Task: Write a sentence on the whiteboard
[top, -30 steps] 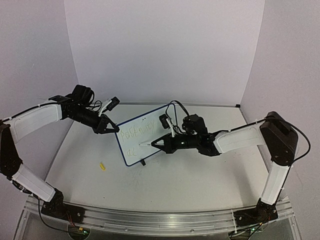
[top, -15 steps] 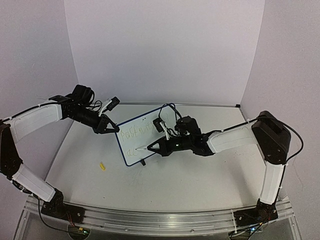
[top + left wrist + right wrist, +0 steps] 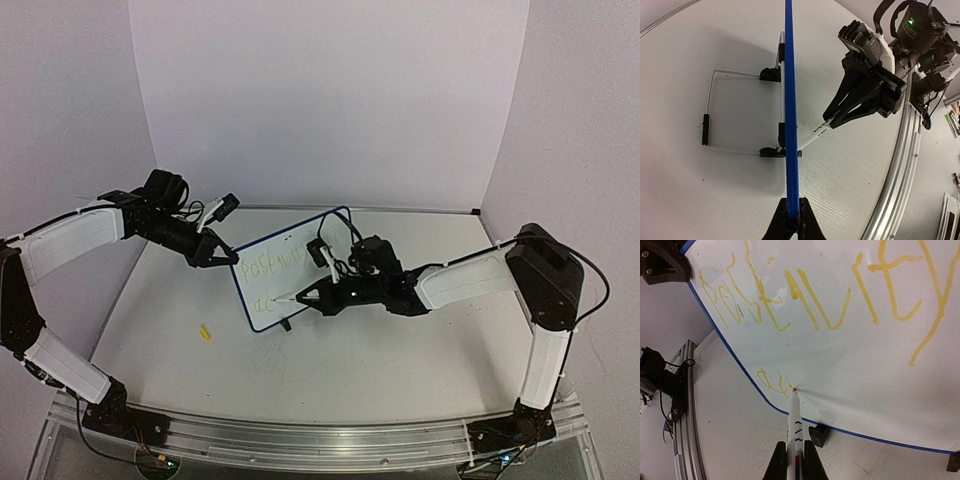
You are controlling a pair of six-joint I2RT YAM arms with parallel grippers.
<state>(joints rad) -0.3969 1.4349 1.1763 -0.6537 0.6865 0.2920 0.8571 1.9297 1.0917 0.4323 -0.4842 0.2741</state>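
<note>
The whiteboard (image 3: 290,262) stands tilted on its black feet at mid-table, its frame blue. My left gripper (image 3: 222,256) is shut on its left edge; the left wrist view shows the blue rim (image 3: 789,100) pinched between my fingertips (image 3: 794,207). My right gripper (image 3: 314,294) is shut on a white marker (image 3: 795,415). The marker's orange tip touches the board low on the left. The sentence (image 3: 805,305) is yellow scrawl: a long upper line and a few short strokes (image 3: 772,381) beside the tip.
A small yellow cap (image 3: 205,332) lies on the table, left of the board and nearer me. A wire stand (image 3: 707,115) props the board from behind. An aluminium rail (image 3: 300,435) runs along the near edge. White walls close the back and sides.
My right arm has reached further left with the marker, its tip staying on the board's lower line. The left arm and the board have not moved.
</note>
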